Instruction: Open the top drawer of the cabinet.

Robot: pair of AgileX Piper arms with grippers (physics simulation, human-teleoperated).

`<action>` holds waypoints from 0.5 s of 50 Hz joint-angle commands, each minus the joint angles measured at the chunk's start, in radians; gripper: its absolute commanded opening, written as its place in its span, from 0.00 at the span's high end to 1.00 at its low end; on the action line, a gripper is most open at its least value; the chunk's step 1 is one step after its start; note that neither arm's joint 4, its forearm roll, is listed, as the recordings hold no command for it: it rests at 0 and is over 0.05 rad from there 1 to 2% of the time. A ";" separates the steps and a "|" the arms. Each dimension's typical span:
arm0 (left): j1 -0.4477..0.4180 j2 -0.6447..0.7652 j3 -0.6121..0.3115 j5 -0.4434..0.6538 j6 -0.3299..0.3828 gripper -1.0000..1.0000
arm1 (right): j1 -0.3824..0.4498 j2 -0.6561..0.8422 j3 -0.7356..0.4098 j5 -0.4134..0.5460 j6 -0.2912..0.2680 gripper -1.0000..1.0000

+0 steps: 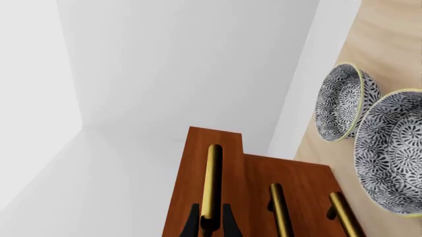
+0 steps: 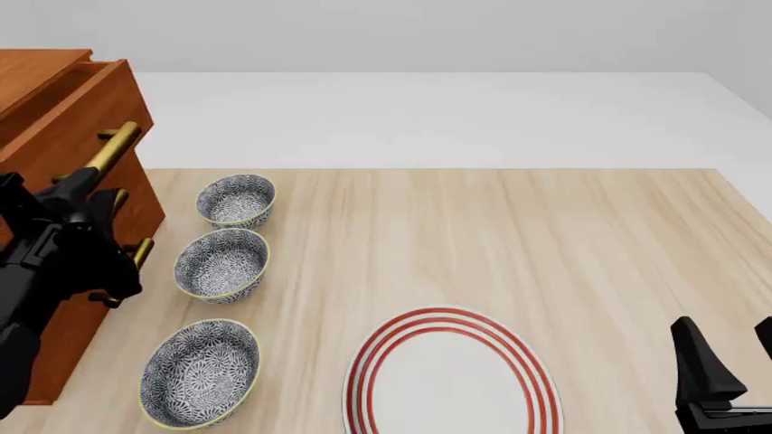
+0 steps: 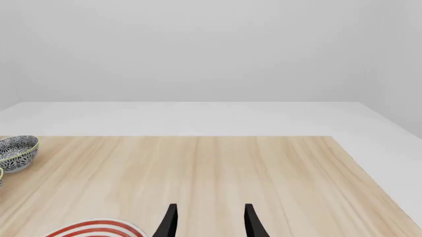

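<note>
Key relation: the top drawer's handle (image 1: 212,182) is lying between the fingers of the left gripper (image 1: 211,224); the bar's long axis is running straight away from the gripper in the left wrist view, toward the frame's middle.
Top drawer: the drawer (image 2: 54,99) is being shown at the upper left of the front view, already standing a little proud of the cabinet (image 2: 61,298) front.
Left gripper: it is being seen open around the handle.
Right gripper: the gripper (image 3: 208,221) is being held spread and empty at the lower right of the front view, well apart from the cabinet.
Nearer arm: the left.
Pull path: judged to lie toward the bowls.
Surroundings: three bowls (image 2: 223,264) are being shown in a column just beside the cabinet; a plate (image 2: 453,380) is lying at the lower centre.
Obstruction: the nearest bowls would be passed over by the drawer front, as judged.
</note>
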 commanded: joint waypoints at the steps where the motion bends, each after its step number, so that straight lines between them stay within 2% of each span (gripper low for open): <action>1: -0.007 -0.014 0.015 0.004 0.004 1.00 | 0.000 0.000 0.000 0.000 0.000 0.00; 25: -0.019 -0.022 0.012 0.012 0.005 1.00 | 0.000 0.000 0.000 0.000 0.000 0.00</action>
